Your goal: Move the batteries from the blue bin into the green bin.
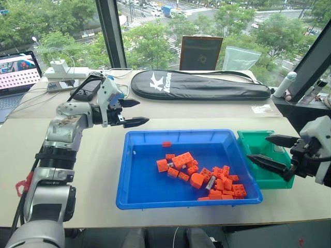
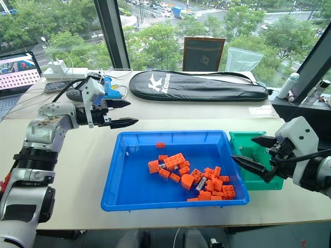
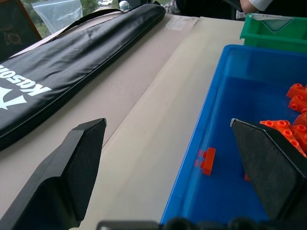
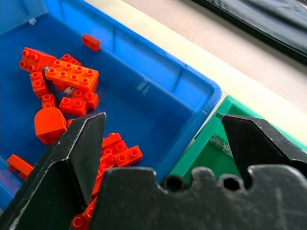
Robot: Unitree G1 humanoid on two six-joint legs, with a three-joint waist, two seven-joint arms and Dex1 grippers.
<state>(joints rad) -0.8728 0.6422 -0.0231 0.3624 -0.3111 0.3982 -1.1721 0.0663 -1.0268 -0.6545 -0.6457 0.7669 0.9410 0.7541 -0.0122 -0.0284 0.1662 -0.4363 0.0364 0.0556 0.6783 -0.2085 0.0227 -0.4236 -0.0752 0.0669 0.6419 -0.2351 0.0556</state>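
Observation:
The blue bin [image 1: 181, 133] sits mid-table with a heap of orange bricks [image 1: 181, 161] inside. One silver-grey battery [image 1: 210, 182] pokes out among the bricks at the bin's right side. The green bin [image 1: 257, 139] stands against the blue bin's right end, and a slim silvery piece [image 4: 221, 144], apparently a battery, lies on its floor. My right gripper [image 1: 257, 148] hangs open and empty over the seam between the two bins. Above the table just past the blue bin's far left corner, my left gripper [image 1: 140, 112] is open with nothing in it.
A long black racket bag [image 1: 199, 85] lies across the table behind the bins. A laptop [image 1: 18, 72] and a power strip [image 1: 62, 70] with cables occupy the far left corner. A framed board [image 1: 200, 51] leans on the window. A white bottle [image 1: 285, 84] stands at far right.

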